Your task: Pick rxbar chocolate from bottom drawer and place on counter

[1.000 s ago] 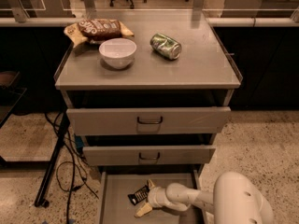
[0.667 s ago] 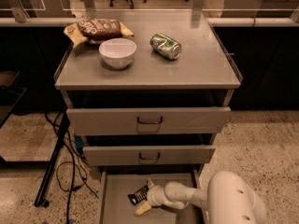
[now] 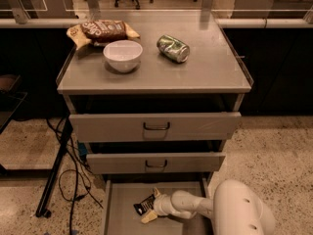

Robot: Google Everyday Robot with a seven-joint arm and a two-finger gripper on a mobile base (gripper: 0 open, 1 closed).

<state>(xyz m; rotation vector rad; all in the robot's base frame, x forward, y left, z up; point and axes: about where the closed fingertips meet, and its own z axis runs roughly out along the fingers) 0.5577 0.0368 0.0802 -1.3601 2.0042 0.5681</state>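
rxbar chocolate [image 3: 143, 205] lies flat on the bottom drawer [image 3: 120, 200] floor, right at the gripper [image 3: 152, 205], can't tell if it's clamped or loose; wrapper looks light, thin, slick and crushable, so I'd pinch mid-bar across the narrow width.

Single camera, high in front of cabinet [image 3: 98, 129], looked down and forward, fairly near, framed bench [image 3: 210, 77] through bottom drawer [image 3: 122, 195], tool [image 3: 152, 206] sat low inside that drawer.

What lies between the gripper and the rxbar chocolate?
Nothing: in the camera view the gripper, low in the bottom drawer, is right at the rxbar chocolate.
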